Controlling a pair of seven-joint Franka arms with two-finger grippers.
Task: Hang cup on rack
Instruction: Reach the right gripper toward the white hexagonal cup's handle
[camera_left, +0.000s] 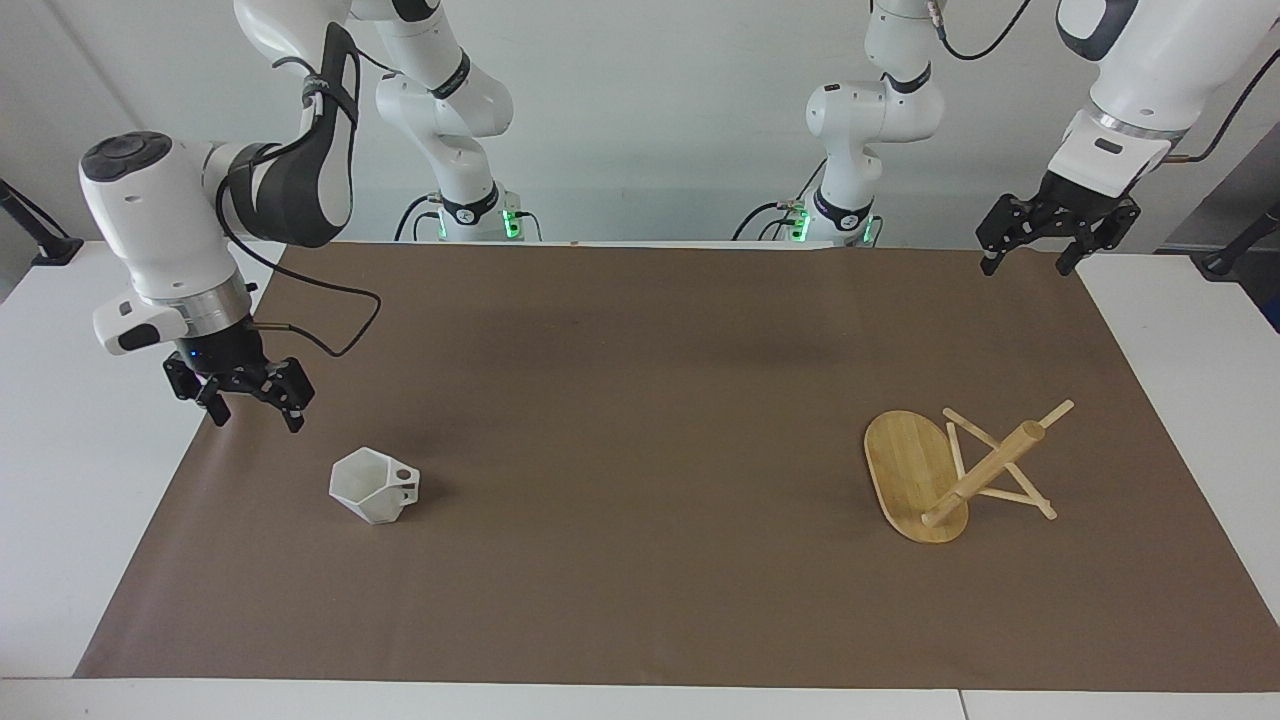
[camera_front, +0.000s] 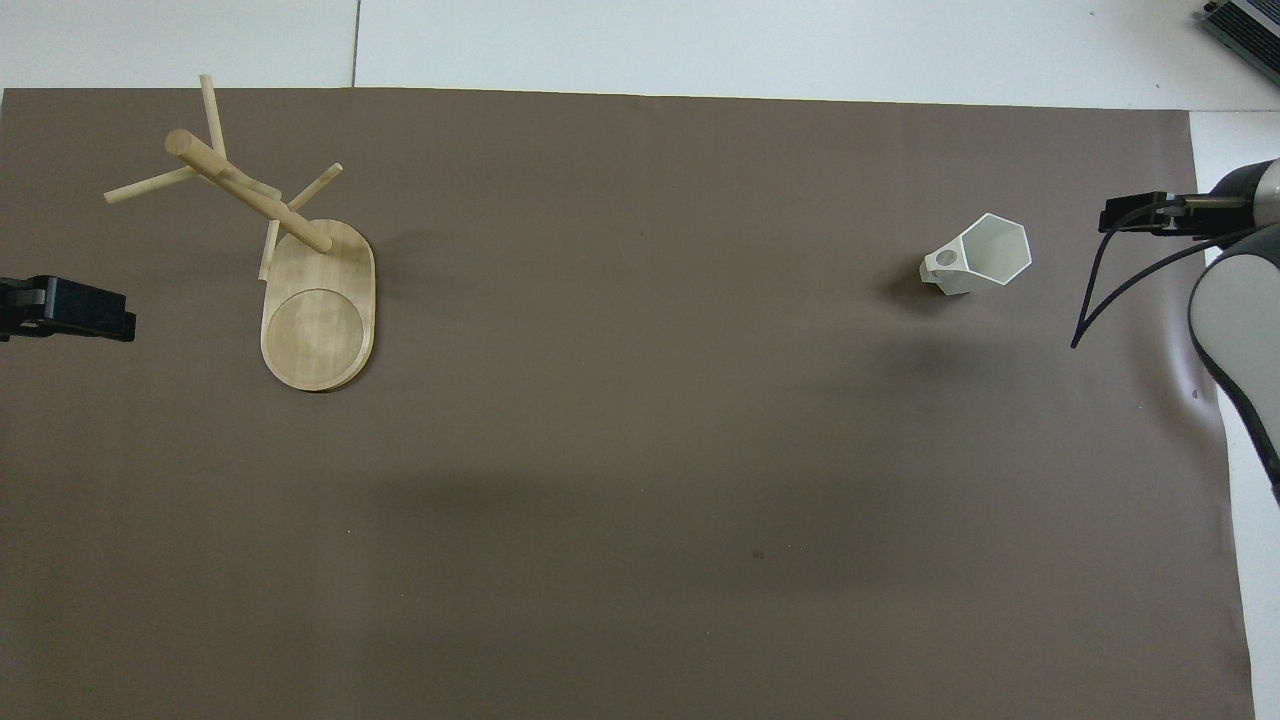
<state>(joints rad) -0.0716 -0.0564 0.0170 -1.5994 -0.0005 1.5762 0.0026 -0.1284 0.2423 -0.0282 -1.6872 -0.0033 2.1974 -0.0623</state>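
While both tools spread wide, a brown mat covers the white table under a pale wall.

Left hand cut off by overhead edge, right hand perhaps partly hidden under its own arm
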